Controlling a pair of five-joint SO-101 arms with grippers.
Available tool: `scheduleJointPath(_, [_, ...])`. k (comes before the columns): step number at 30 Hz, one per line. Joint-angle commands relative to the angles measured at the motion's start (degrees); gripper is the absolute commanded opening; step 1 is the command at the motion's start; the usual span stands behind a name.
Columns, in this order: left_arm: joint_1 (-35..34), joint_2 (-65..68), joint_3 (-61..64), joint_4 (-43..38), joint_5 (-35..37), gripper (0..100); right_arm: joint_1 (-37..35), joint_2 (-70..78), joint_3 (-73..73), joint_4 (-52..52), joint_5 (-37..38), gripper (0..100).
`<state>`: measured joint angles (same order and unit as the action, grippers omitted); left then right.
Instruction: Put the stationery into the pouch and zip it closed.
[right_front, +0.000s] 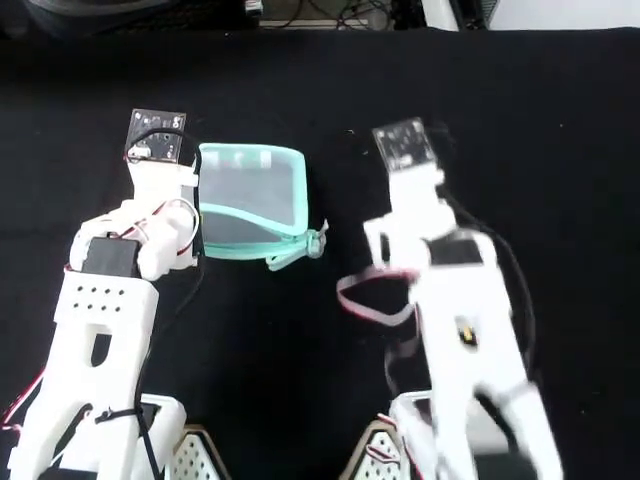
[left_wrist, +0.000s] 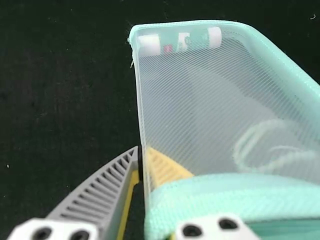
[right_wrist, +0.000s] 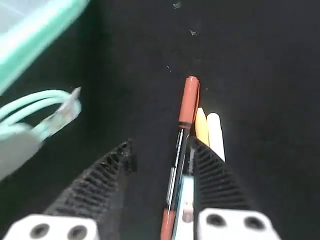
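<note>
Black cloth covers the counter (right_front: 300, 80), and two white arms stand side by side on it. Between the arms, nearer the left one, lies the pouch (right_front: 250, 200). It is mint green with a see-through mesh side. A green loop (right_front: 296, 252) hangs from the corner of the pouch that points toward the right arm.

The left gripper (left_wrist: 142, 152) is at the side edge of the pouch. One grey finger (left_wrist: 112, 175) is outside the mesh and a yellow finger (left_wrist: 162, 167) shows through it, so the gripper is pinched on that edge of the pouch. Small white and red shapes (left_wrist: 150, 44) show through the far end of the pouch, and I cannot tell what they are.

The right gripper (right_wrist: 160, 145) hangs low over the counter with its two dark fingers (right_wrist: 100, 185) spread apart. Three pens lie flat on the cloth, touching each other: a red pen (right_wrist: 188, 107), a yellow pen (right_wrist: 201, 127) and a white pen (right_wrist: 215, 132). The red pen runs between the fingers, close to one of them. The yellow and white pens lie just beside it, and that finger hides their near ends. The pens are outside the pouch, and the green loop lies near the other finger
</note>
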<state>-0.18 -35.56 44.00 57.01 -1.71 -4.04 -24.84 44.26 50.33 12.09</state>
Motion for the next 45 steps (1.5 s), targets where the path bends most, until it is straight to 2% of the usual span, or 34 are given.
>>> scheduleJointPath(1, [-0.66,0.79,0.92,-0.18,0.09,3,2.29,18.68,-12.44,-2.11,-0.09,17.4])
scheduleJointPath(6, [-0.66,0.79,0.84,-0.18,0.09,3,5.71,33.71,-29.67,6.86,2.02,17.5])
scheduleJointPath(13, [-0.57,0.79,0.84,-0.18,0.09,3,5.80,46.73,-47.52,13.98,4.04,17.4])
scheduleJointPath(20, [-0.66,0.79,0.84,-0.18,0.09,3,3.96,57.89,-58.59,19.52,7.12,17.4])
scheduleJointPath(28, [-0.66,0.79,0.84,-0.18,0.09,3,4.04,66.24,-66.95,26.20,7.21,16.3])
scheduleJointPath(32, [-0.66,0.79,0.84,-0.18,0.09,3,4.22,65.98,-70.99,28.40,7.30,0.8])
scheduleJointPath(39, [-0.66,0.79,0.84,-0.09,0.09,3,3.16,56.13,-72.31,34.29,7.30,1.3])
scheduleJointPath(45, [-0.66,0.79,0.84,-0.09,0.09,3,1.76,34.42,-63.43,36.13,7.30,1.3])
